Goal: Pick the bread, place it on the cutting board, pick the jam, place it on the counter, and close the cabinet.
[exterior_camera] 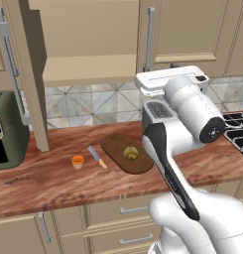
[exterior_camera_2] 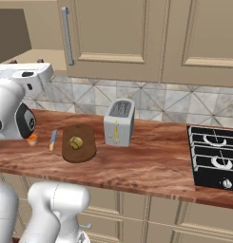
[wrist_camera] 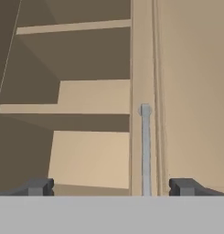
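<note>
Now, bread (exterior_camera: pixel 128 153) boarded and jam (exterior_camera: pixel 77 161) on the bench (exterior_camera: pixel 53 181), the end effector (wrist_camera: pixel 111 187), fingers apart, faces the open cabinet (exterior_camera: pixel 83 44) to shut it.

Counter (exterior_camera: pixel 53 181): reddish wood-grain worktop along the tiled wall. Cutting board (exterior_camera: pixel 127 153) lies flat near mid-counter, the bread (exterior_camera: pixel 129 153) sitting on it. Just left of the board, a small knife (exterior_camera: pixel 96 156) with blue blade; beyond that, the jam (exterior_camera: pixel 77 161), upright, apart from the knife. Toaster (exterior_camera_2: pixel 119 122) stands right of the board; stovetop (exterior_camera_2: pixel 215 156) well right. Green appliance (exterior_camera: pixel 8 130) far left.
</note>
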{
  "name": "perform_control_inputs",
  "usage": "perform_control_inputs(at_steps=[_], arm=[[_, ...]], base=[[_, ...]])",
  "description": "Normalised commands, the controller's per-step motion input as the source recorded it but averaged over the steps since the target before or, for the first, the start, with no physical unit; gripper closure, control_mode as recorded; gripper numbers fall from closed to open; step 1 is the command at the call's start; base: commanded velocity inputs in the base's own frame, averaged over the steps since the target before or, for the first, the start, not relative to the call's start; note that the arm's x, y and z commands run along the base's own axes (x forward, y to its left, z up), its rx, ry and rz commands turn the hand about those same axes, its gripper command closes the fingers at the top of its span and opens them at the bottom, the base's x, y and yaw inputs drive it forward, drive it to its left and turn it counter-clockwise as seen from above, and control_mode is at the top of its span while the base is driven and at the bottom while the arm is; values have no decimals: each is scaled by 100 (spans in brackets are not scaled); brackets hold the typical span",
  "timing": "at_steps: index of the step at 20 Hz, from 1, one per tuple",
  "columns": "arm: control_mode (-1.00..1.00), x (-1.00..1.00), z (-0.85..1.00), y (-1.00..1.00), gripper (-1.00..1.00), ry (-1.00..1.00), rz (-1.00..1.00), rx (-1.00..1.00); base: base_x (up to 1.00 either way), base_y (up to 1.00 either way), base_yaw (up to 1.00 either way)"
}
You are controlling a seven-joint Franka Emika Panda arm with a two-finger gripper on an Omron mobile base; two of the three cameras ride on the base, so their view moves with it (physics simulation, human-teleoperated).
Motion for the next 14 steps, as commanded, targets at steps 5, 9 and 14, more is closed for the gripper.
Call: perform_control_inputs(at_steps=[5, 9, 14], arm=[[-100, -62, 1, 8, -100, 0, 0, 0], [-100, -58, 0, 8, -100, 0, 0, 0], [-100, -47, 0, 14, -100, 0, 0, 0]], base=[[0, 0, 0], [0, 0, 0], [0, 0, 0]])
